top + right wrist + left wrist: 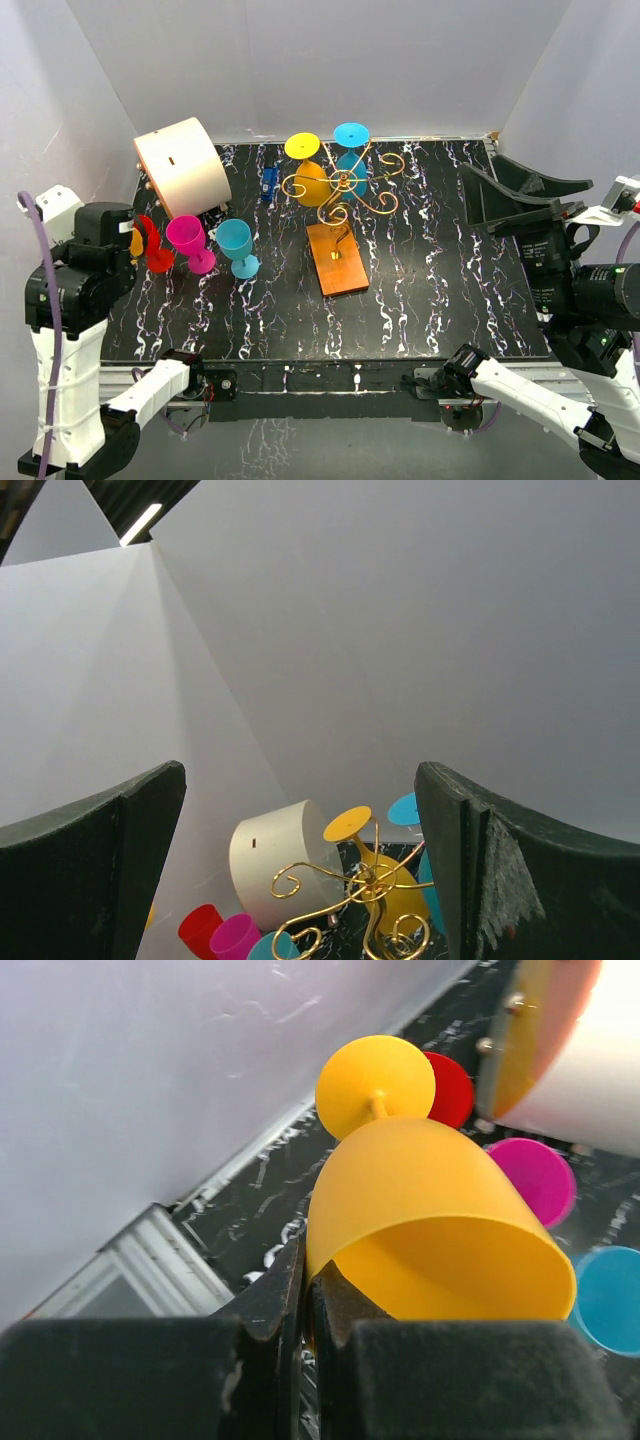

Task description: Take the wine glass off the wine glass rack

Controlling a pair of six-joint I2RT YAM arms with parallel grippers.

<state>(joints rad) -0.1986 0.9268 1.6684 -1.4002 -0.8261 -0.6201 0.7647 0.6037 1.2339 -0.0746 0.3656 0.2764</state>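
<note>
Left wrist view: two black fingers [270, 1300] fill the bottom edge, clenched on the rim of an orange wine glass [420, 1210]. Its mouth faces the lens and its stem and round foot point away. Left gripper [305, 1280] grasps this glass at the table's far left edge, well apart from the wine glass rack [345, 185]. Whether the glass touches the table [450, 290] I cannot tell.

Just past it stand a red glass [452, 1090], a magenta glass [540, 1175] and a blue glass [610, 1300], near a white drum [182, 165] lying on its side.

The rack stands mid-table toward the back, gold scrolls above an orange-brown wooden base [337, 258]. Two glasses hang on it: a yellow-footed one [312, 185] on the left and a blue hanging glass [352, 170] at the back.

Right gripper [515, 197] is raised over the table's right side, jaws spread wide, nothing between them, facing the rack.
</note>
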